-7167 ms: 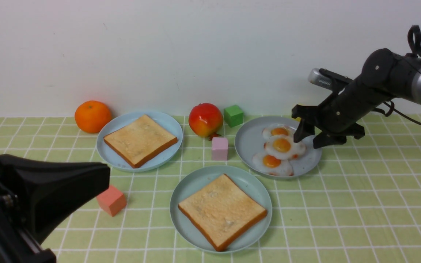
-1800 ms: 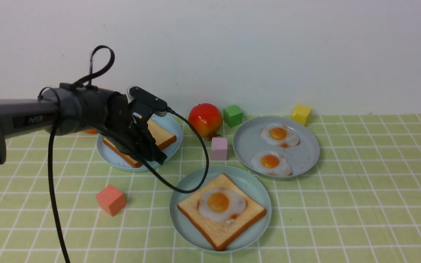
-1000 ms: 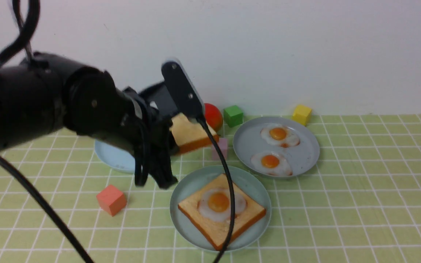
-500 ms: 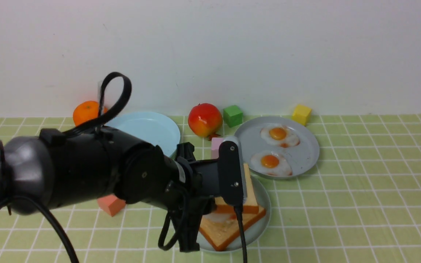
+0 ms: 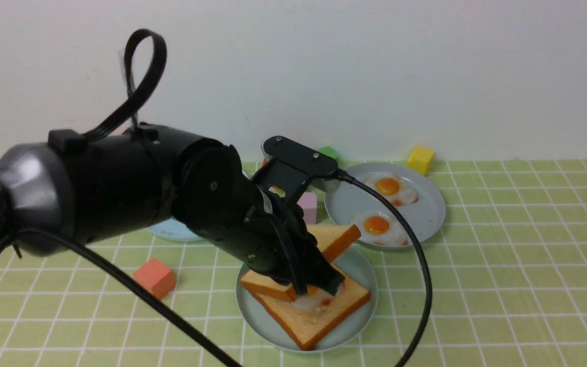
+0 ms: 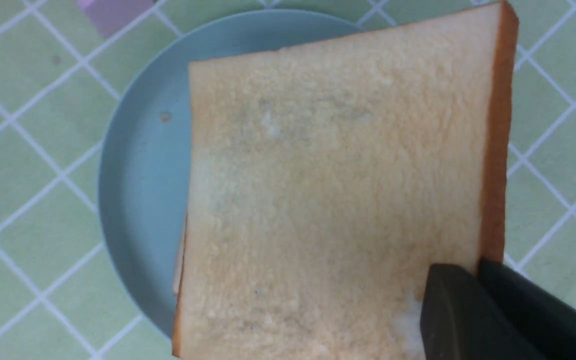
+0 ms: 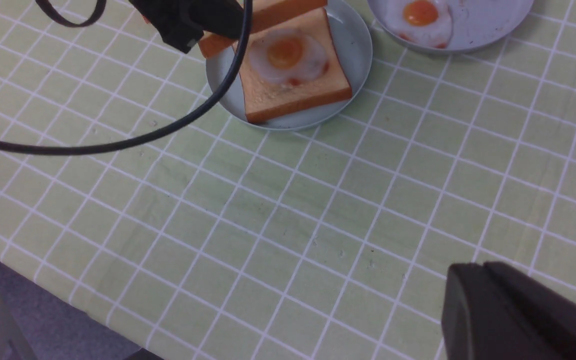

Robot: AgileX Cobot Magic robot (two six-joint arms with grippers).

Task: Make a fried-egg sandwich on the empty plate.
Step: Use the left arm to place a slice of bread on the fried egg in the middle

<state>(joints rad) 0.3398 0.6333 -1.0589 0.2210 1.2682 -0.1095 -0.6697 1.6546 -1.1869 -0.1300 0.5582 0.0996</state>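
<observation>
The pale grey-teal plate (image 5: 362, 267) holds a toast slice (image 5: 324, 318) with a fried egg (image 5: 315, 302) on it. The egg is mostly hidden in the front view. My left gripper (image 5: 319, 285) is shut on one corner of a second toast slice (image 5: 338, 237). It holds that slice tilted just over the egg, its low edge at the lower slice. In the left wrist view this slice (image 6: 338, 190) fills the picture above the plate (image 6: 138, 165), with the gripper (image 6: 475, 272) pinching its corner. My right gripper (image 7: 483, 280) is shut and empty over bare table, away from the plate (image 7: 360, 50) and egg (image 7: 285, 55).
A grey-lavender plate (image 5: 344, 204) with two fried eggs (image 5: 389, 187) stands back right. A sky-blue plate (image 5: 171, 232) is mostly hidden behind my left arm. Pink (image 5: 308, 204), salmon (image 5: 155, 278), yellow (image 5: 420, 159) and green (image 5: 330, 152) cubes lie around. The table edge (image 7: 43, 310) is near.
My left arm has carried the second toast slice from the sky-blue plate over to the grey-teal plate and lowered it, tilted, to just over the egg and lower slice.
</observation>
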